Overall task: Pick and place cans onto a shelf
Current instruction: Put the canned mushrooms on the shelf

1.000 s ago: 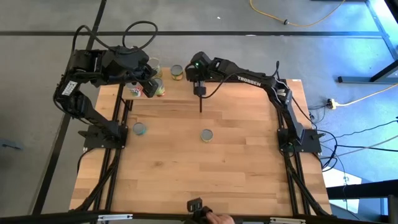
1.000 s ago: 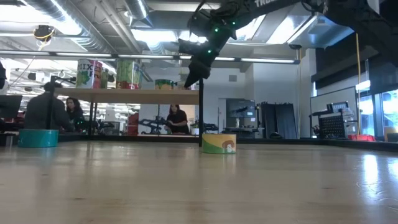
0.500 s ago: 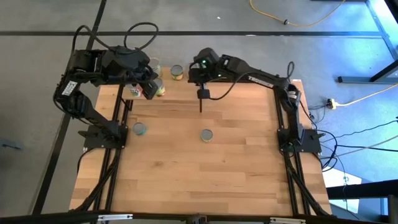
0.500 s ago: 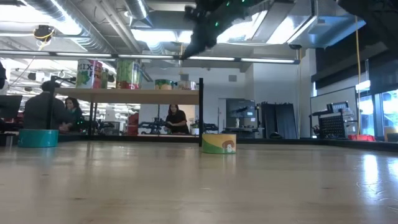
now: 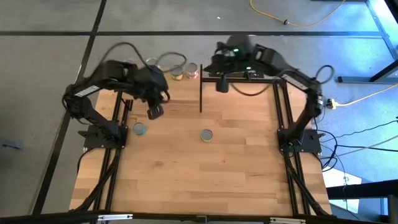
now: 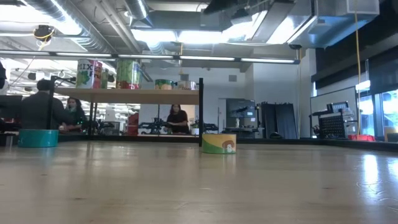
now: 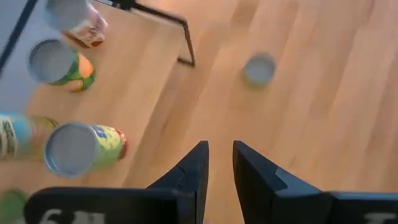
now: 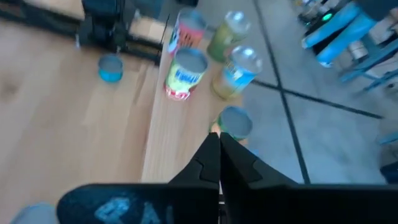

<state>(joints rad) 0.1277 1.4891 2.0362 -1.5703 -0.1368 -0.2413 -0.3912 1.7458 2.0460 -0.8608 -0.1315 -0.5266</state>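
Hovering empty, left gripper (image 5: pixel 155 112) sits beside shelved cans (image 5: pixel 178 73).

Light-wood surface (image 5: pixel 205 174) and shelf (image 6: pixel 134 96); black shelf posts (image 6: pixel 201 118). A green-and-yellow can (image 6: pixel 219 144) and a teal can (image 6: pixel 38 138) sit low; a red-lettered can (image 6: pixel 89 73) and green can (image 6: pixel 128 74) sit above.

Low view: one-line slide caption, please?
Two cans still on the table, teal and green-yellow, while the shelf behind holds several.
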